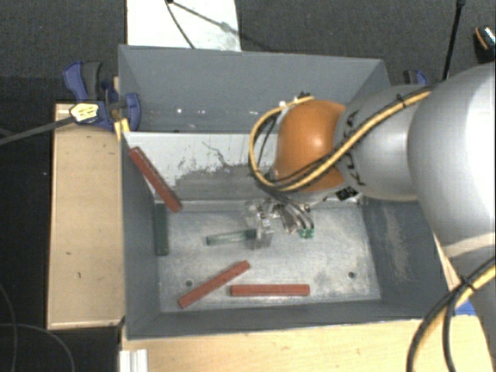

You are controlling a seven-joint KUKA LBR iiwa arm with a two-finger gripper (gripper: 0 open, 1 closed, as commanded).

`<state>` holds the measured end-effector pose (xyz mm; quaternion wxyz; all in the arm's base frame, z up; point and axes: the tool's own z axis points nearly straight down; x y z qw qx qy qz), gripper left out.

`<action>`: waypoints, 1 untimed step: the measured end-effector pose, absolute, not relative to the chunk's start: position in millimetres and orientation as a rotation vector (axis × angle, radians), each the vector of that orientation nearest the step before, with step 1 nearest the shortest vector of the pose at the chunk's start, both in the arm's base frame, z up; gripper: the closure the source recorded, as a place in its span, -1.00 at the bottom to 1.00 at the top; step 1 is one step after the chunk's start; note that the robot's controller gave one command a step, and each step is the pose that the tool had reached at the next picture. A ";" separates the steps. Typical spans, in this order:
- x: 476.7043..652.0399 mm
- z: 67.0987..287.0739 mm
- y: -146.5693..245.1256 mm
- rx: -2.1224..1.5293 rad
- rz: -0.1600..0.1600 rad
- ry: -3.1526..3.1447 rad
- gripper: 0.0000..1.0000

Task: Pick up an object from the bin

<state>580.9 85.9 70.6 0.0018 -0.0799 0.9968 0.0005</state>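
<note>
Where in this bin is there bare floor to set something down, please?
The widest bare bin floor lies between the gripper and the right wall. A smaller patch sits between the dark bar at the left and the green rod. The front is crowded: a slanted red-brown stick and a level red-brown stick.

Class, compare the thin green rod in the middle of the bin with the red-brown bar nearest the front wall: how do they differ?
The green rod is thinner than the red-brown bar. The rod's end reaches the gripper; the bar lies clear of it. Both lie flat, running left to right.
</note>
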 end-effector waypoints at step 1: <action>558.9 209.4 134.2 -0.341 0.004 3.113 1.00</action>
